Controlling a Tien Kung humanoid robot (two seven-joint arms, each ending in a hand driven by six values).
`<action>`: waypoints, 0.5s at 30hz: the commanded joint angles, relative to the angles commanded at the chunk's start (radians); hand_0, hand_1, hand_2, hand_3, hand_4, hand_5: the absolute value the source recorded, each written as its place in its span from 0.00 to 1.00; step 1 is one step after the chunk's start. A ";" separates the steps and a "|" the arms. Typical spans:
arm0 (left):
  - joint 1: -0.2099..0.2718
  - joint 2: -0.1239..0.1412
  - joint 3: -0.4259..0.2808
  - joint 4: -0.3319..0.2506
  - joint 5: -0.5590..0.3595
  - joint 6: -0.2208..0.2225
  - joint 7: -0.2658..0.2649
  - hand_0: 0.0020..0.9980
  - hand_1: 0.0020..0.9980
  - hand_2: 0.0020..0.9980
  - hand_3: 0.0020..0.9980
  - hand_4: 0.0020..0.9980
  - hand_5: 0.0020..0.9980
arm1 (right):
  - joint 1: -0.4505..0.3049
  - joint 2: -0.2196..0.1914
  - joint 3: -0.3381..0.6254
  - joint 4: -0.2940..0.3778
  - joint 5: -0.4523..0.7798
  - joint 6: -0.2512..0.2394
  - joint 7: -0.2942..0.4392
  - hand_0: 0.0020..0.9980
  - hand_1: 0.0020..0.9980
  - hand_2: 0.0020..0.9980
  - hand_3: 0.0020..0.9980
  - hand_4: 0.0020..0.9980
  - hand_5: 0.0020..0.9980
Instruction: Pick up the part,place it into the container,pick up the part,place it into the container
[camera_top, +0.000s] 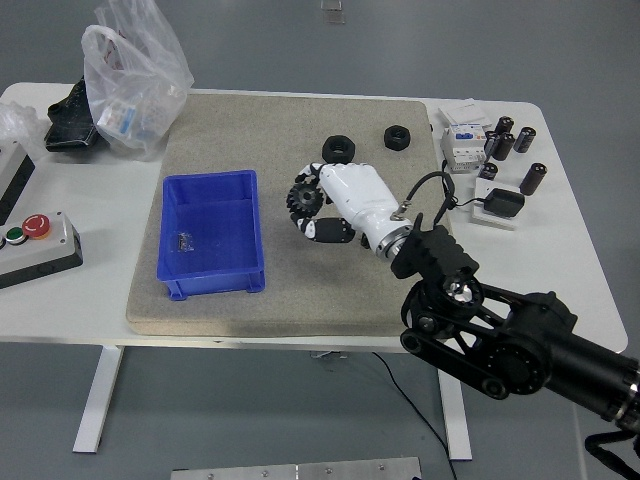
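Observation:
My right hand (312, 212), white-shelled with black fingers, is over the middle of the beige mat (250, 130), just right of the blue container (245, 195). Its fingers are curled around a black gear (301, 193), held above the mat. The container is a blue bin with one undivided compartment, and a small dark part (182, 240) lies in its near half. Two black nuts (340, 148) (398, 136) rest on the mat behind the hand. The small black gear seen earlier is hidden behind my hand and wrist. My left arm is out of view.
A plastic bag (135, 70) and a black object (68, 128) sit at the back left. A button box (38, 243) is at the left edge. At the right are a white breaker (462, 146), several black capacitors (512, 140) and a black adapter (501, 203).

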 joint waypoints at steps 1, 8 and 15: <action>0.001 0.000 0.000 0.000 0.000 0.000 0.001 0.67 0.46 0.53 0.63 0.62 0.24 | 0.018 0.015 -0.025 0.007 0.000 -0.002 0.003 0.25 0.44 0.27 0.45 0.13 0.07; 0.000 0.003 0.002 0.000 -0.004 0.000 0.003 0.67 0.46 0.53 0.63 0.62 0.24 | 0.098 0.076 -0.178 -0.009 0.003 -0.001 0.011 0.26 0.46 0.30 0.46 0.16 0.01; 0.001 0.004 0.002 0.000 -0.004 0.000 0.004 0.67 0.46 0.53 0.63 0.62 0.24 | 0.112 0.109 -0.224 -0.062 0.003 -0.002 0.008 0.39 0.68 0.71 0.69 0.32 0.26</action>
